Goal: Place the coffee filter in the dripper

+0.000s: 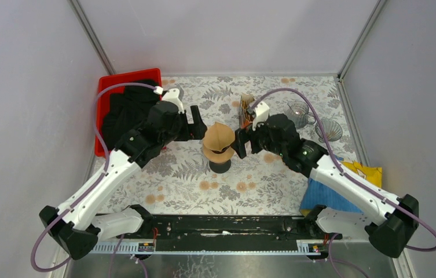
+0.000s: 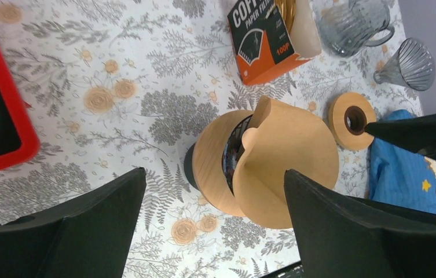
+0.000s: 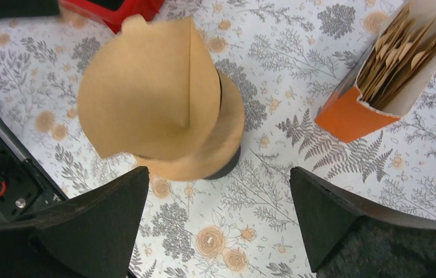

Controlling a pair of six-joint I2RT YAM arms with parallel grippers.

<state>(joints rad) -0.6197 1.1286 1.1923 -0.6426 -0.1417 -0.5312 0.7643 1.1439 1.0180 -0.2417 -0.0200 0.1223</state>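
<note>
1. Left gripper (image 1: 199,127) hangs just beside the dripper (image 1: 220,155) on its left, jaws spread wide. In its wrist view the two dark fingers (image 2: 88,226) frame the dripper from either side and hold nothing.
2. The right gripper (image 1: 240,145) faces it from the other side of the dripper, jaws equally wide. Its fingers (image 3: 82,226) have patterned table and the dripper's lower edge between them.
3. The coffee filter (image 3: 146,95), a brown paper cone with a seam down its face, rests on top of the dripper, and neither gripper holds it. It leans to one side and stands well proud of the wooden collar (how far its tip reaches inside I cannot tell).
4. The dripper stands upright on the floral tablecloth (image 1: 262,185), midway between the two grippers. It has a pale wooden collar, a black foot below it, and a ribbed black inside that shows in the left wrist view.
5. Beyond the dripper lies an orange filter box (image 3: 372,87), open, with more brown filters packed inside.
6. A glass jug (image 2: 354,23) and a glass cone (image 2: 406,63) sit to the right of the box.
7. A wooden ring (image 2: 343,124) with a hole in its middle lies flat near a blue cloth (image 2: 400,179).
8. At the far left a red tray (image 1: 111,87) holds a black cloth (image 1: 128,113).
</note>
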